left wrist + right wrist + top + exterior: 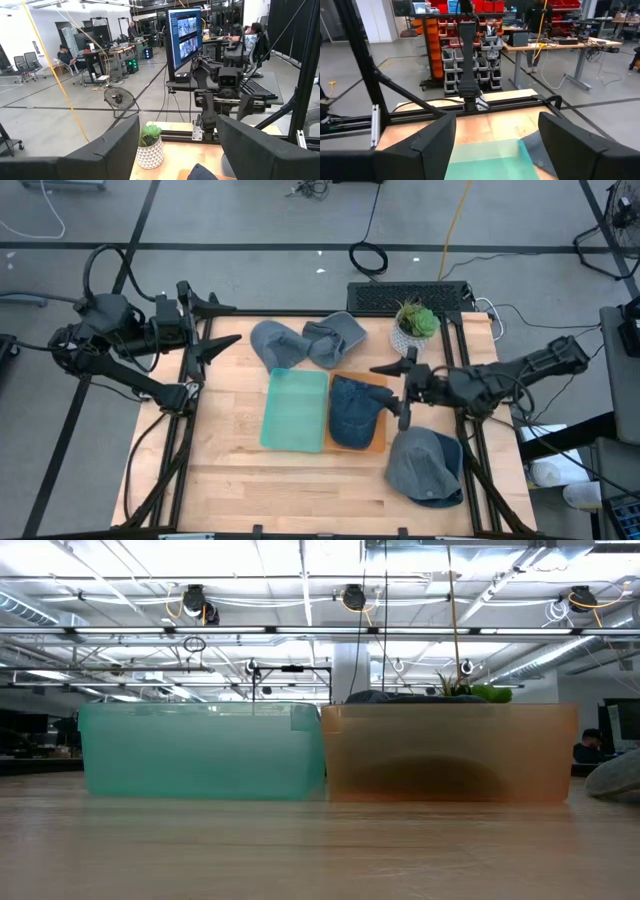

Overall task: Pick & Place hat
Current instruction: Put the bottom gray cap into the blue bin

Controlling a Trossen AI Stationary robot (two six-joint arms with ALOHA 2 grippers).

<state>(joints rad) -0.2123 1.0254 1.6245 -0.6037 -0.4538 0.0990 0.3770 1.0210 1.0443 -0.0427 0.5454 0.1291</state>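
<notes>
- Wooden tabletop (230, 470) carrying two bins side by side at its middle, walls touching: one teal bin (294, 409) on the left, one orange bin (377, 442) on the right.
- Four hats counted in the high view.
- One dark denim hat (352, 409) lying inside the orange bin; only its top edge peeking above the rim in the low view.
- Teal bin holding nothing visible.
- Two grey hats on the tabletop beyond the bins, touching each other: left grey hat (276, 344) and right grey hat (337, 338).
- One more grey hat, the near-right hat (427, 466), resting on the tabletop just beside the orange bin's near right corner.
- One potted plant (414, 328) at the far right edge.
- Left pincer (215, 327) raised at the far left corner, fingers apart, clamped on nothing.
- Right pincer (397, 387) hanging just right of the orange bin, fingers apart, empty.
</notes>
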